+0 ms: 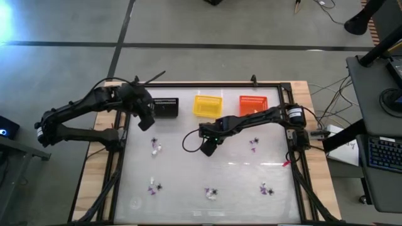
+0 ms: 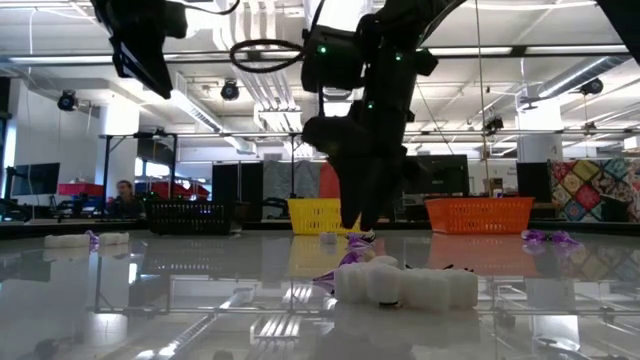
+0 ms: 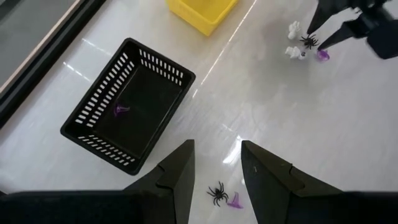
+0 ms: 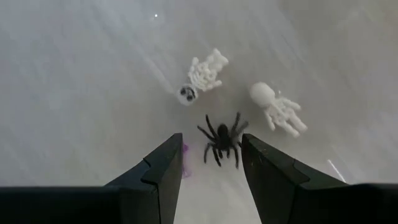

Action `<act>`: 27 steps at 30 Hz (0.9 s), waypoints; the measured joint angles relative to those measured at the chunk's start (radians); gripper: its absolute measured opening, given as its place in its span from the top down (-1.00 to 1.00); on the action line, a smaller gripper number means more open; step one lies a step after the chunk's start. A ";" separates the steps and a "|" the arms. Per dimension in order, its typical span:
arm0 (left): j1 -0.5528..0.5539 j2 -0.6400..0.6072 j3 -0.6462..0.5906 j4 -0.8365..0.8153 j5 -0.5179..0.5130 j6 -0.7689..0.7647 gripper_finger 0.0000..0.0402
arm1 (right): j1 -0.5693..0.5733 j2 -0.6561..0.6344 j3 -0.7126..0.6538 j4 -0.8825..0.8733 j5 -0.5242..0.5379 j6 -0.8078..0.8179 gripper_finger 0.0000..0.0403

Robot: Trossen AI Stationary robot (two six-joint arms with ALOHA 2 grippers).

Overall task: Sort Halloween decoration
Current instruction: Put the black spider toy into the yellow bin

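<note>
The Halloween decoration lies in small clusters on the white table top. One cluster holds a black spider [image 4: 222, 142], two white skeletons [image 4: 205, 73] [image 4: 278, 109] and a purple bit [image 4: 185, 152]. My right gripper [image 4: 211, 158] [image 1: 207, 149] hangs open just over it, pointing steeply down, with the spider between its fingertips. My left gripper [image 3: 217, 168] [image 1: 148, 122] is open, higher up beside the black basket [image 3: 130, 106]. Below it lie another spider [image 3: 217, 193] and a purple piece [image 3: 235, 200]. One purple trinket [image 3: 120, 110] lies inside the black basket.
The black basket [image 1: 166, 107], a yellow basket [image 1: 208, 105] and an orange basket [image 1: 254, 105] stand in a row at the table's far edge. More trinket clusters lie at the left [image 1: 155, 147], the right [image 1: 254, 143] and along the near side [image 1: 154, 186] [image 1: 211, 193] [image 1: 267, 188].
</note>
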 joint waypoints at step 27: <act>-0.001 -0.037 0.000 -0.006 0.001 0.042 0.43 | -0.003 0.035 -0.009 -0.003 0.007 0.074 0.93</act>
